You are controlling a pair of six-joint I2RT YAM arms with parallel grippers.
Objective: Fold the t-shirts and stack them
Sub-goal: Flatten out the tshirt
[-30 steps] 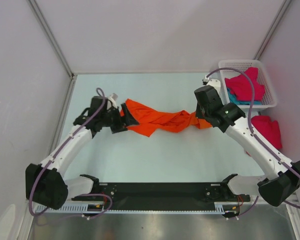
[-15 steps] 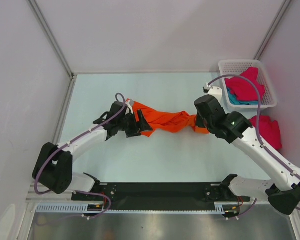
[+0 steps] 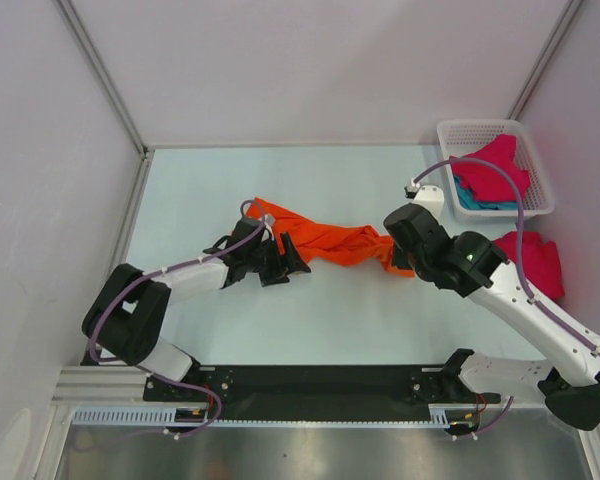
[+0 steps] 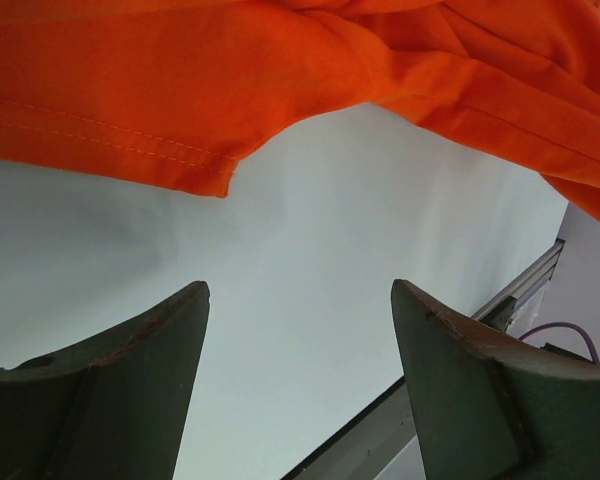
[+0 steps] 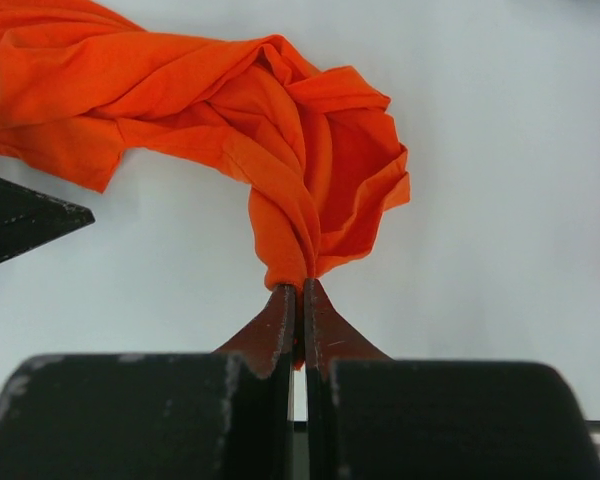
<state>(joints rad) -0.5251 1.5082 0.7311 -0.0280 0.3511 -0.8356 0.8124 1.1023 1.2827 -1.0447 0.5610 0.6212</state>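
Right pincer [image 5: 301, 290] clamped on orange t-shirt [image 5: 280, 110]; left pincer [image 4: 300, 290] agape, empty

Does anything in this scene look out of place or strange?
Yes. The orange t-shirt lies twisted like a rope, not spread flat; the right end effector pinches one end, the left end effector is open, holding nothing. One magenta t-shirt lies crumpled on the table outside the basket.

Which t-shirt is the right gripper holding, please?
The orange t-shirt: the right gripper is shut on its end. One magenta shirt and the teal shirt lie in the basket, the other magenta shirt beside it.
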